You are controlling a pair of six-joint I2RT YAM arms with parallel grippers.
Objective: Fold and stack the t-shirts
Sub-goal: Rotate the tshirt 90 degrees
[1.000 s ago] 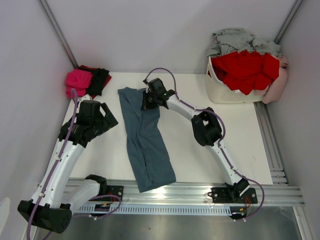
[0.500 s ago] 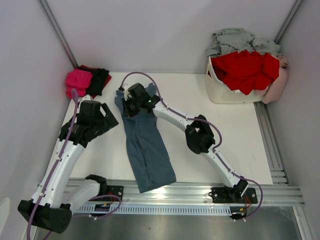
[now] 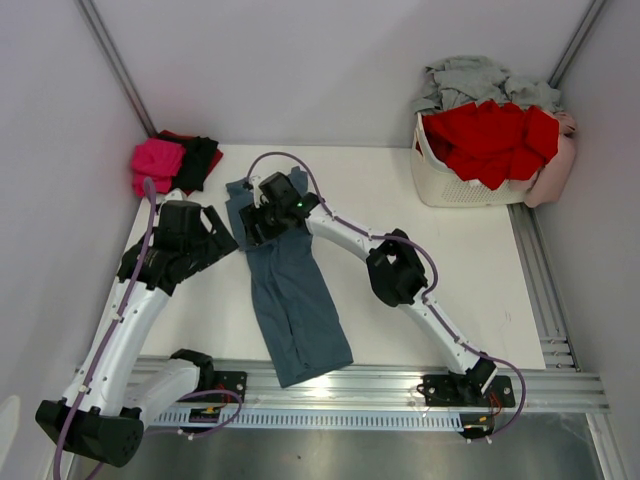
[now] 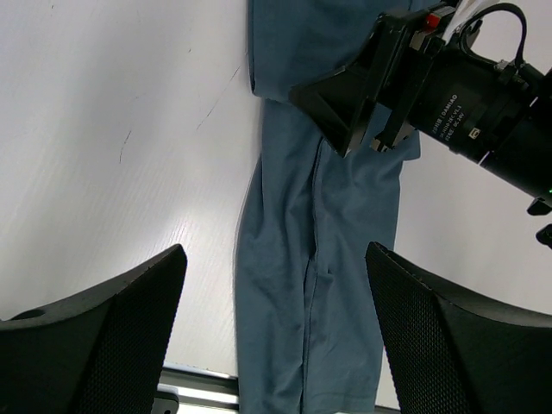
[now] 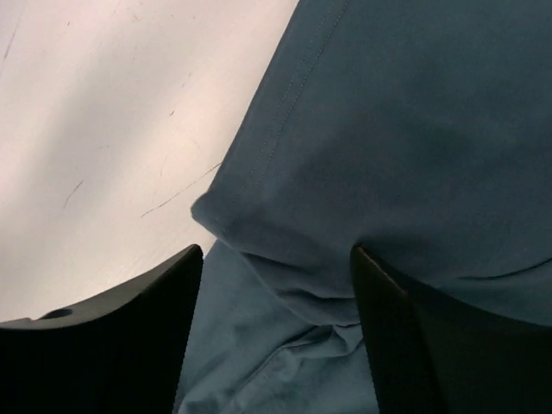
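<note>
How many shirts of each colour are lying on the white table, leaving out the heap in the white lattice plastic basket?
Slate blue-grey cloth t-shirt, lying in a long strip: 1
Magenta-pink folded cloth shirt, far left corner: 1
Black folded cloth shirt beside it: 1
Red cloth shirt, only an edge showing under those two: 1
Total: 4

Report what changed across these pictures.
The right gripper swept left, dragging the far right edge of the slate blue-grey cloth t-shirt over itself, then opened and let it go. The left gripper, open, the magenta-pink and black shirts and the white lattice plastic basket stayed put.
</note>
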